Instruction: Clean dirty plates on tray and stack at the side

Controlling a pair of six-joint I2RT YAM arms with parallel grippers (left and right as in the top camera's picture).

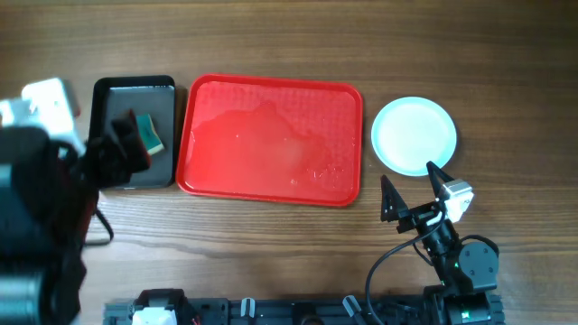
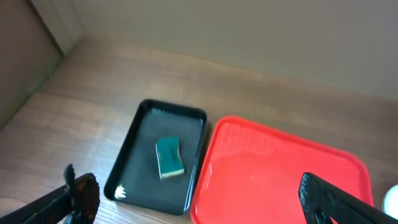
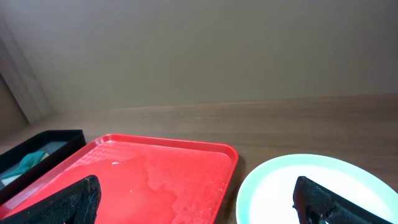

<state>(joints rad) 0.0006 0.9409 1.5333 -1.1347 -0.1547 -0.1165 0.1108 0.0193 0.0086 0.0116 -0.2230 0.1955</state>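
Observation:
The red tray lies mid-table with no plates on it, only a wet, soapy film. It also shows in the left wrist view and the right wrist view. A round white plate with an aqua rim sits on the table right of the tray, and I cannot tell if others lie under it. It also shows in the right wrist view. My right gripper is open and empty, just in front of the plate. My left gripper is open and empty, above the black tray.
A smaller black tray stands left of the red tray and holds a green sponge, which also shows in the left wrist view. The left arm's bulk fills the left edge. Bare wood runs along the front of the table.

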